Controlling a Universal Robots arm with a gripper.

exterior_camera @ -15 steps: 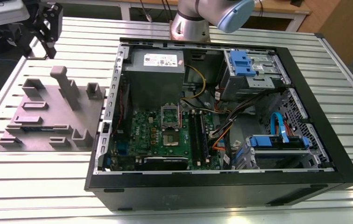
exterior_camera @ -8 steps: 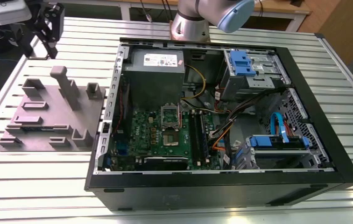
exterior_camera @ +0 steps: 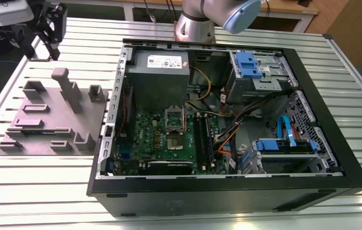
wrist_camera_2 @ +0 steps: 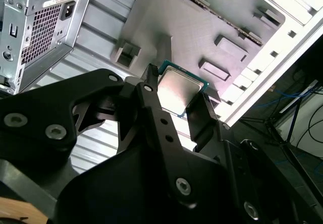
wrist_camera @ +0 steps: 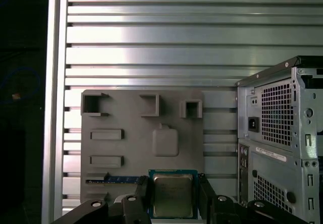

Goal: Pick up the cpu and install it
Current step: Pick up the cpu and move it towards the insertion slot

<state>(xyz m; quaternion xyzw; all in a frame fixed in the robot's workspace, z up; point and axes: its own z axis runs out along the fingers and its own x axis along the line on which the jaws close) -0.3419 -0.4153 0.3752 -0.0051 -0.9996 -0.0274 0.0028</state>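
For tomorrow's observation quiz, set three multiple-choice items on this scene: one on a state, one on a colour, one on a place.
1. The black metal computer case is: A shut; B open, its inside showing; C standing upright.
2. The large circuit board inside it is: A red; B green; C white.
3. The small square silver-topped cpu is: A in the board's socket; B lying loose in the case; C between the black claw's fingers.

Answers:
1 B, cables show inside.
2 B, its surface is green.
3 C, both wrist views show a finger on either side of it.
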